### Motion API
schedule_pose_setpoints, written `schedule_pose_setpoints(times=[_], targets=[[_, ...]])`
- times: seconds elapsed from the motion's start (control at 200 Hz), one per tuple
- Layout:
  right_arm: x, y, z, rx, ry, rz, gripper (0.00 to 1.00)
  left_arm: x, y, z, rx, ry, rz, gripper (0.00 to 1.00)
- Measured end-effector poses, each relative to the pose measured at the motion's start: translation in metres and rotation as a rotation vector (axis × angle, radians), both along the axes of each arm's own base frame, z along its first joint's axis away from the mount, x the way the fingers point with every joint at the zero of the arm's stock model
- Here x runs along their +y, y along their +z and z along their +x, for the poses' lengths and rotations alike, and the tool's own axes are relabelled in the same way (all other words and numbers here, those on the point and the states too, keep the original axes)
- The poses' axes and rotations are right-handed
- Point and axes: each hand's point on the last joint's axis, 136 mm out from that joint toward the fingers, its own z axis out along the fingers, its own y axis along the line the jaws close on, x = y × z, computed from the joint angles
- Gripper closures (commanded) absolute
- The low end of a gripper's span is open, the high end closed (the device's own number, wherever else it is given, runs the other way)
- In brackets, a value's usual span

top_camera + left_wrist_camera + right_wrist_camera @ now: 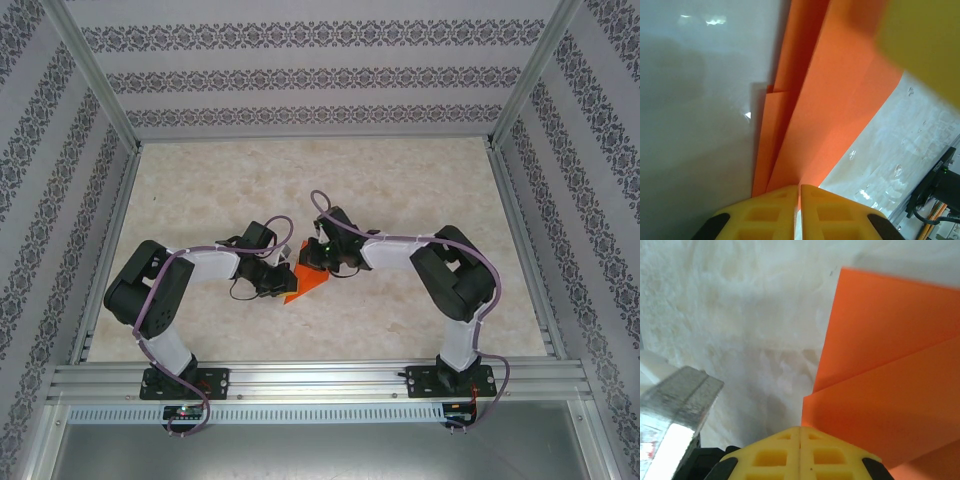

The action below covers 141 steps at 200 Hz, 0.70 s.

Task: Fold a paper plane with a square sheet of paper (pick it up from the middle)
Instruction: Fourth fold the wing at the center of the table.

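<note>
Left arm (150, 290): bent at the elbow, forearm reaching in toward the middle of the table (400, 190)
Left gripper (284, 285): at the left edge of the orange paper (308, 284); on the left wrist camera (799, 197) its yellow fingertips (775, 210) stand pressed almost together, with the paper's edge running into the slit between them, so they are clamped on it
Paper, place: near the middle of the table, toward the near side, between the two grippers
Paper, look: bright orange, plain and unmarked, no longer a flat square; from above it is a small angular shape with a point toward the near left
Paper, layers (830, 100): several overlapping flaps with long straight creases, narrowing toward the left fingertips
Paper, right side (890, 380): two stacked panels with crisp edges, and a sharp corner against pale marbled table (740, 315)
Right gripper (322, 265): at the paper's far right edge; on its own camera (800, 437) the yellow fingers (832, 460) are fully together, the paper's corner touching the tips; whether any paper is pinched, I cannot tell
Right arm (455, 275): folded at the elbow, forearm pointing left
</note>
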Motion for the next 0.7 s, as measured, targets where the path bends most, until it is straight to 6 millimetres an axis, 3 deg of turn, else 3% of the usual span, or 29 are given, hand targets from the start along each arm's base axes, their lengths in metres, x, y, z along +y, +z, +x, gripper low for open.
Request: schedule_pose_setpoints(times=[0.245,0.704], targets=[[-0.005,-0.02,0.0,0.031,-0.014,-0.025,0.91,0.001,-0.001,0.0,0.0,0.001,0.005,0.88],[-0.06,-0.02,0.056,0.01,-0.148,-0.013,0.88,0.001,-0.002,-0.001,-0.026,-0.01,-0.006,0.89]])
